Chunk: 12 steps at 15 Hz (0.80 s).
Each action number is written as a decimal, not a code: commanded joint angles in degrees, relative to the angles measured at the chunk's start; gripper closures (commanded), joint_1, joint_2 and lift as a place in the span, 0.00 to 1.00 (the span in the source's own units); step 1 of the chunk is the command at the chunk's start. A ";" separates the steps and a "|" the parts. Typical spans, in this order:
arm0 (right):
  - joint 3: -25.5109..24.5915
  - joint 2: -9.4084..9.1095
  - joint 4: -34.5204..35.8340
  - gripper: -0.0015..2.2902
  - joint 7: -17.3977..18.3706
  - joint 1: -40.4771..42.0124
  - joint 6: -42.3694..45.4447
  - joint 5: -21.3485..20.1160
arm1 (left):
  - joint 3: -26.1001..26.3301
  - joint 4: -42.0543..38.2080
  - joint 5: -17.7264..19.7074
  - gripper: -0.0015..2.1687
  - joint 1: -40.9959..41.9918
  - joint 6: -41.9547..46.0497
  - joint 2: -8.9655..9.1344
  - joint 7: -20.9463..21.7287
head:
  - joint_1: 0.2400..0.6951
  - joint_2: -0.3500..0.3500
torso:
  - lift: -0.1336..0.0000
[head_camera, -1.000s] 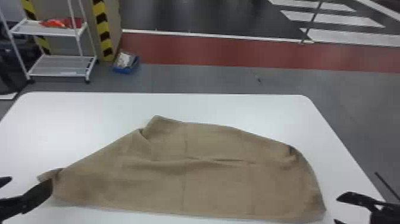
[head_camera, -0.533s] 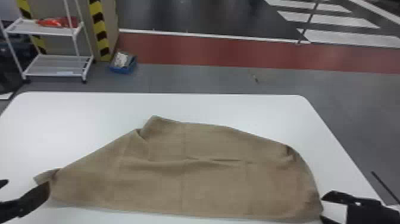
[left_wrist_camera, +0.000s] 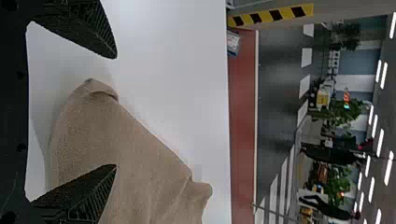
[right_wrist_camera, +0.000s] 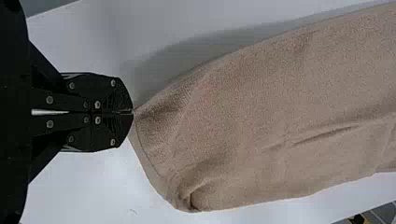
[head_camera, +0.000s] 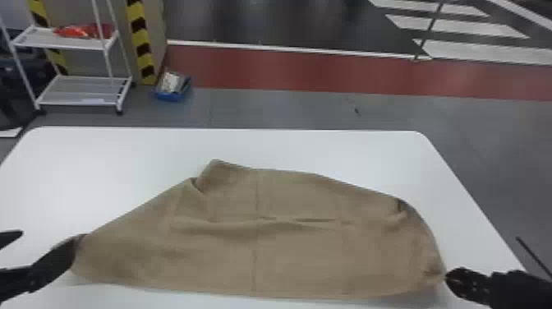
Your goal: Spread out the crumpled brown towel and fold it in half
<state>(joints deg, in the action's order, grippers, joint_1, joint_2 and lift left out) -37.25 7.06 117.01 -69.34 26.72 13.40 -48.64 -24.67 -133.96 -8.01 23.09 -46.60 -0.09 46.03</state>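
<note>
Pinching the brown towel (head_camera: 295, 254) with my right gripper (right_wrist_camera: 132, 112), left gripper (left_wrist_camera: 116, 111) spread wide, I should secure the left end (head_camera: 92, 254) before tugging gently.

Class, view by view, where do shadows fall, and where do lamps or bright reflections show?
Head view: a faint shadow along the near edge of the brown towel, pale sheen on the dark floor beyond the red strip; left wrist view: bright ceiling lamps; right wrist view: a broad, soft grey shadow on the white table beside the towel.
</note>
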 commanded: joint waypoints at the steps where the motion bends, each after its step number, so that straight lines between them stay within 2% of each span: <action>1: -0.63 -0.20 1.46 0.72 0.00 0.00 -0.01 1.35 | 0.15 3.26 -5.61 0.04 -0.59 17.81 0.09 4.42 | 1.00 0.27 | 0.07; 2: -0.63 -0.29 1.73 0.72 0.00 0.00 -0.01 1.35 | 0.41 5.11 -8.86 0.05 -1.56 23.26 -1.58 6.97 | 1.00 0.26 | 0.07; 4: -0.90 -0.46 2.78 0.72 0.00 0.09 -0.01 2.32 | 0.50 7.92 -12.11 0.06 -2.96 28.89 -6.33 11.80 | 1.00 0.25 | 0.07; 6: -1.34 -0.55 3.66 0.72 0.00 0.26 -0.01 2.76 | 1.82 10.47 -18.70 0.07 -2.26 40.84 -10.81 14.44 | 1.00 0.26 | 0.07; 7: -1.42 -0.64 4.10 0.72 0.00 0.35 -0.01 2.76 | 2.17 11.35 -20.81 0.07 -1.21 45.23 -12.83 15.14 | 1.00 0.26 | 0.07; 8: -1.51 -0.73 4.45 0.72 0.00 0.53 -0.01 2.76 | 2.87 12.05 -22.22 0.07 0.02 47.17 -16.00 15.23 | 1.00 0.26 | 0.07; 9: -1.51 -0.73 4.54 0.72 0.00 0.53 -0.01 2.76 | 3.40 12.49 -23.80 0.07 0.46 48.05 -18.11 16.37 | 1.00 0.25 | 0.07; 11: -1.42 -1.08 4.80 0.72 0.00 0.53 -0.18 2.76 | 4.80 12.23 -28.11 0.10 1.43 52.09 -20.66 19.01 | 1.00 0.25 | 0.07; 12: -1.25 -1.25 4.80 0.72 0.00 0.35 -0.36 2.76 | 6.03 12.05 -30.31 0.10 1.96 53.85 -21.71 18.31 | 1.00 0.25 | 0.07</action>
<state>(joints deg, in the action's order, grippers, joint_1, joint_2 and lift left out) -38.67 6.04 121.72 -69.34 27.22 13.22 -45.87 -20.11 -121.63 -35.24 24.23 4.59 -20.16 64.69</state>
